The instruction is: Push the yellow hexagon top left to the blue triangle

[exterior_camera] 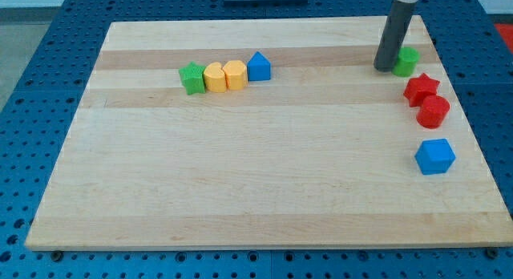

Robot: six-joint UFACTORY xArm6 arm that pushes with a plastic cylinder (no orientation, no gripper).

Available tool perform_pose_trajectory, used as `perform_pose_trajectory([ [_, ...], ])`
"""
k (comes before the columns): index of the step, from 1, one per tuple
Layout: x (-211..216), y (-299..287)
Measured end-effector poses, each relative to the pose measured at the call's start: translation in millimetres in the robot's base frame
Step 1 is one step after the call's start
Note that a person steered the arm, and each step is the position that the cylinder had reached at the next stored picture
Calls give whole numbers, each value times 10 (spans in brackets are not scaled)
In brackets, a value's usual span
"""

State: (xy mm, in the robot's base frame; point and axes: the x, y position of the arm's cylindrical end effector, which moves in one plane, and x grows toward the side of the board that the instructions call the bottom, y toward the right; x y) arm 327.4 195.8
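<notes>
My tip (385, 68) rests at the view's top right, just beside the green block (406, 62), well apart from the yellow hexagon (235, 74); I have no fingers to open or close, only the bare rod. The hexagon sits in the top row touching the blue triangle (258, 66) on its right and the yellow block (214, 77) on its left; so I judge the approach is in hand, and next I must cross leftward and come at it from below-right. It looks squat, with no clear long axis or heading, though it is small here.

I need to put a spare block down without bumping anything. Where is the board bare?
Bare: everything below the green star, yellow blocks and blue triangle row. Crowded: the right edge, where my tip touches the green block above the red star, red cylinder, blue cube.
</notes>
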Motion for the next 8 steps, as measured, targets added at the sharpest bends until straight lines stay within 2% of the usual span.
perform_pose_trajectory([
  [1,3,24],
  [4,758,-1522],
  [5,758,-1529],
  [6,771,-2125],
  [7,779,-2293],
  [8,580,-2421],
])
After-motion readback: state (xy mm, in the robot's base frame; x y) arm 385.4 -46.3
